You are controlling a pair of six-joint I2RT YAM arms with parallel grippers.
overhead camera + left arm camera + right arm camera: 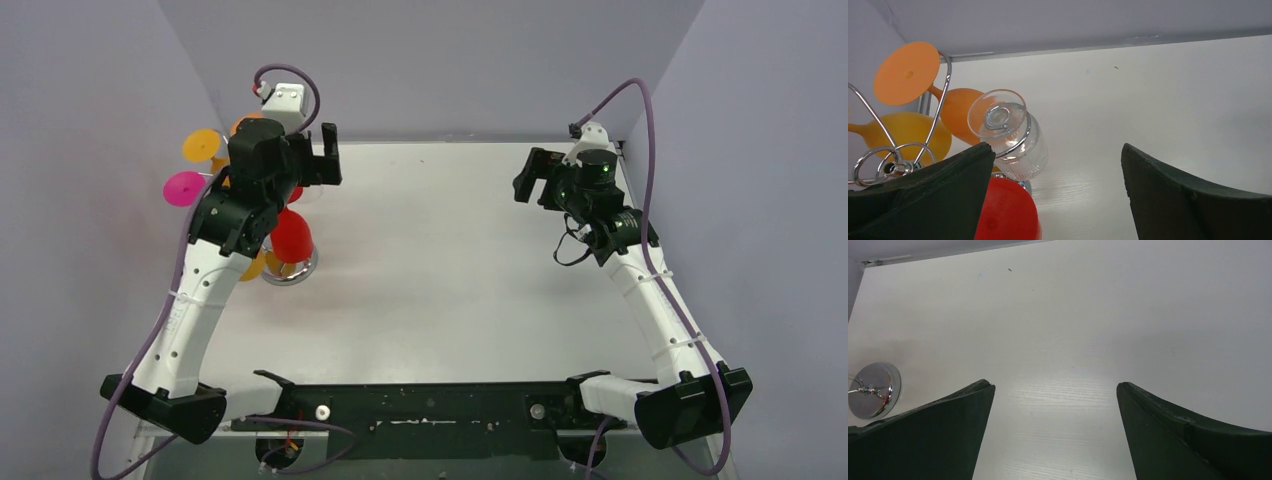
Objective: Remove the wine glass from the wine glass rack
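The wine glass rack (pixel 941 95), a silver wire stand with scroll arms, stands at the table's back left; its round shiny base (pixel 298 268) also shows in the right wrist view (pixel 872 390). Several wine glasses hang upside down on it: a clear one (pixel 1020 145), an orange one (pixel 907 72), a yellow one (pixel 908 132), a red one (pixel 1008 210) and a pink one (pixel 185 187). My left gripper (pixel 1056 146) is open above the rack, its left finger (pixel 948 185) just beside the clear glass, nothing between the jaws. My right gripper (pixel 1054 385) hangs open over bare table at the back right (pixel 532 180).
Grey-violet walls close in the white table (pixel 450 260) on the left, back and right; the rack stands close to the left wall. The left arm (pixel 200 290) reaches over the rack and hides part of it in the top view.
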